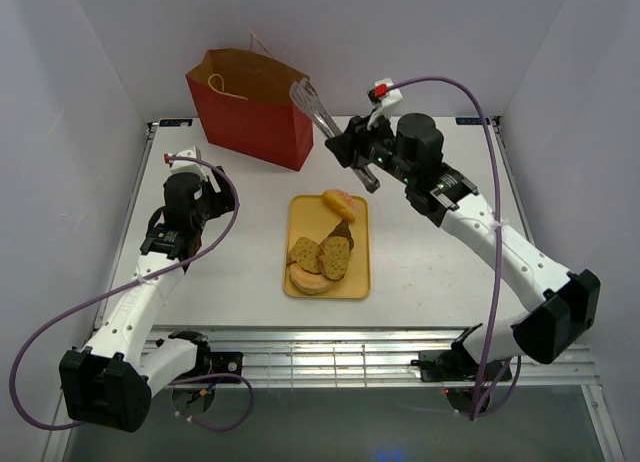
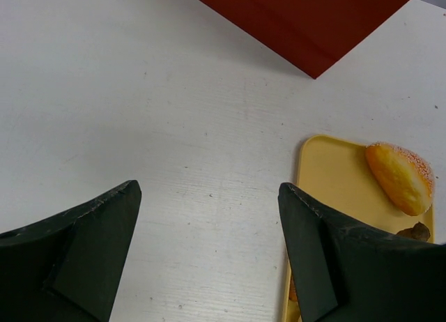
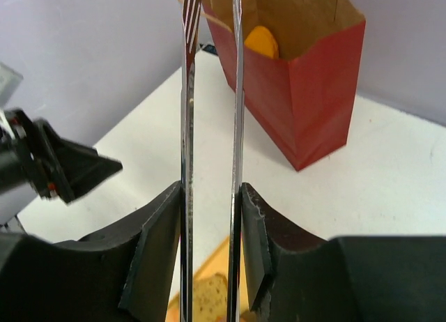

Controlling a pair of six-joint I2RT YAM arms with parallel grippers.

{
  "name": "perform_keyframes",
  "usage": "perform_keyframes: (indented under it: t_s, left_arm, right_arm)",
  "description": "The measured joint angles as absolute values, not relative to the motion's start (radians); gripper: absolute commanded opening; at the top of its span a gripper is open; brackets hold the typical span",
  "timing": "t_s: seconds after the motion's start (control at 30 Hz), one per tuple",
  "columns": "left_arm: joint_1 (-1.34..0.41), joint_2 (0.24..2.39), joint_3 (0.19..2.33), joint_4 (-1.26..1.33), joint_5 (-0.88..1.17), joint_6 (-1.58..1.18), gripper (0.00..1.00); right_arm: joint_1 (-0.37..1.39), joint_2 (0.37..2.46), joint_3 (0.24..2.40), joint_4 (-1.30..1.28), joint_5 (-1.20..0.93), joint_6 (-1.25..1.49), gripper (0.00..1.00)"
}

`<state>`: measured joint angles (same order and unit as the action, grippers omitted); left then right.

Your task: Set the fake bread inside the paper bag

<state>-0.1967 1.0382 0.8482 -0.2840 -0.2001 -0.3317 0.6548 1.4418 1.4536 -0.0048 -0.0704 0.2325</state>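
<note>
The right gripper (image 3: 210,196) is closest to the lens in its own wrist view. Its two black fingers press from both sides on a pair of metal tongs (image 3: 187,113), so it is clamped on the tongs and not on any bread. The two blades of the tongs run nearly parallel with a narrow gap between them, and nothing sits in the part of the gap that shows. Their tips are cut off in this view and are small in the top view, so they seem to be empty, but this is not sure.

Beyond the tips of the tongs stands the paper bag (image 3: 306,106), upright, with its mouth open. The tips are at the bag's near upper edge. Inside the bag, just past the blades, one golden-orange piece of the fake bread (image 3: 261,42) shows against the brown paper. At least one piece is therefore judged as already placed.

Behind the tongs, on the handle side and lower, lies the yellow tray (image 1: 358,254) with the rest: a glossy roll (image 1: 339,203), two speckled slices (image 1: 305,252), and a brown piece and a pale bun (image 1: 312,281) partly under them. These five pieces are left to carry.

The left gripper (image 2: 208,189) hangs over the white table (image 2: 139,92), well aside from the tongs, jaws spread wide and holding nothing.
</note>
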Motion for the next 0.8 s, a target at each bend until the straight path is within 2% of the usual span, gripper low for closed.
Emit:
perform_keyframes:
  t_s: [0.13,0.3,0.37,0.47,0.73,0.8]
  left_arm:
    - [-0.197,1.038,0.848,-0.284,-0.199,-0.33,0.91]
    - [-0.197,1.038,0.848,-0.284,-0.199,-0.326,0.98]
    - [-0.197,1.038,0.848,-0.284,-0.199,-0.326,0.98]
    - [-0.197,1.038,0.848,-0.284,-0.199,-0.324,0.91]
    - [-0.197,1.038,0.848,-0.285,-0.2,-0.323,0.95]
    - [-0.197,1.038,0.848,-0.285,-0.2,-0.323,0.95]
  right_arm:
    - [0.655,1.306,1.256,-0.007,-0.066,0.234,0.44]
    - [0.655,1.178,1.066,-0.035,-0.051,0.235,0.44]
    - [0.654,1.14,1.008,-0.051,-0.039,0.235,0.45]
    - [0.654,1.083,0.924,-0.08,-0.007,0.233,0.47]
    - [0.635,1.067,0.867,-0.133,0.035,0.221,0.49]
    - [0.629,1.083,0.867,-0.133,0.043,0.215,0.53]
